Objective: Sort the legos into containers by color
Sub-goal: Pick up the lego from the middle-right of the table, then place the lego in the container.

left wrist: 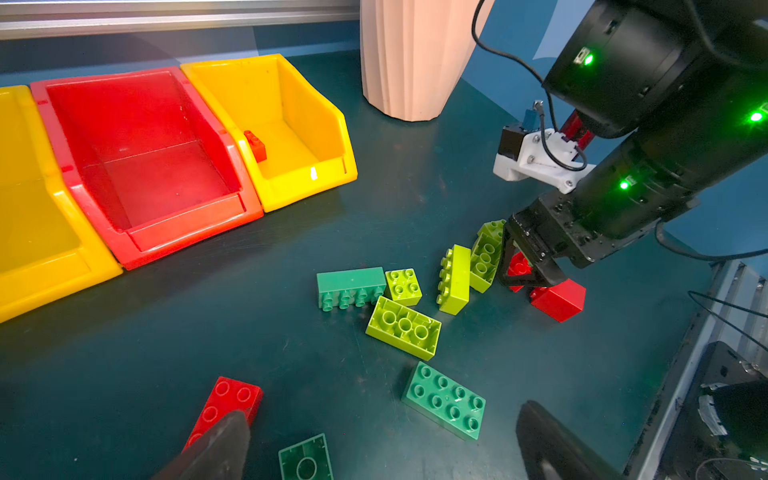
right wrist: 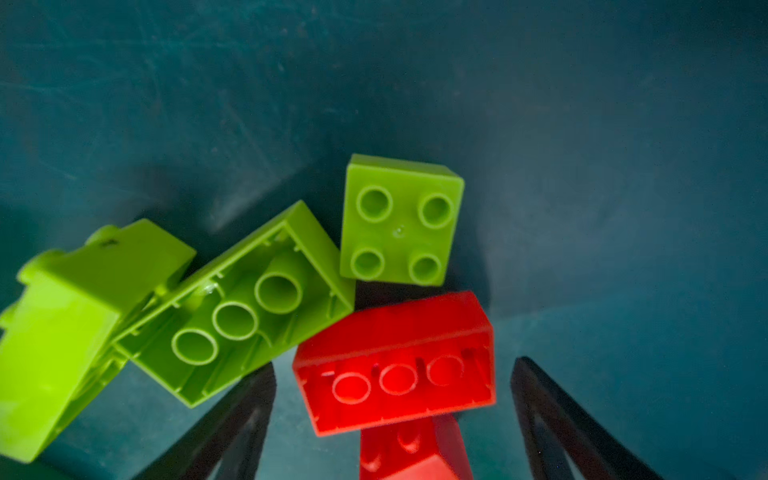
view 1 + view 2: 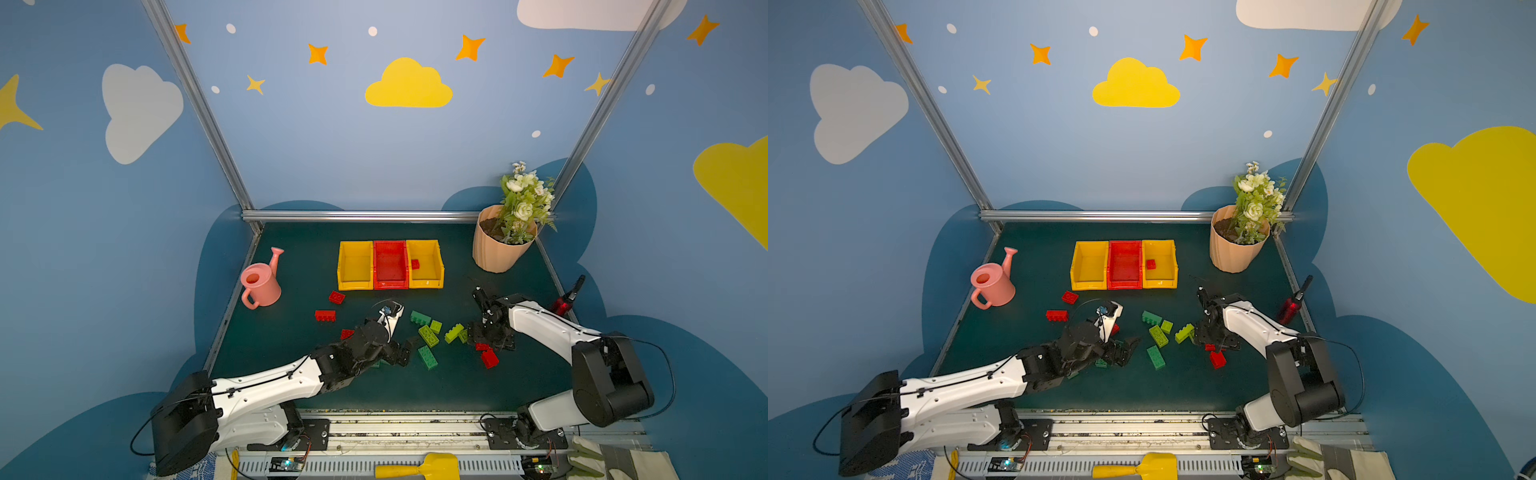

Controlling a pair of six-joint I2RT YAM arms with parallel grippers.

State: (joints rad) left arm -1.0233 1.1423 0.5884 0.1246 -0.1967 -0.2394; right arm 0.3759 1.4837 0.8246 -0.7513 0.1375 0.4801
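Step in hand, I judge: grasping a red brick [image 2: 390, 332]; the right tool [image 2: 397, 368] stands spread, a finger either side of it, neither touching; a lime brick [image 2: 249, 307] sits hard against its corner. In a top view this cluster lies right of centre, below the bins [image 3: 390, 286]; other bricks [image 3: 428, 357] are scattered mid-frame on the tabletop [image 3: 457, 390]. The left tool [image 1: 384, 415] is spread too, holding nothing. One red piece [image 3: 415, 264] already lies in the rightmost yellow bin [image 3: 435, 266]; next: close squarely without catching the lime brick, lift, carry there.
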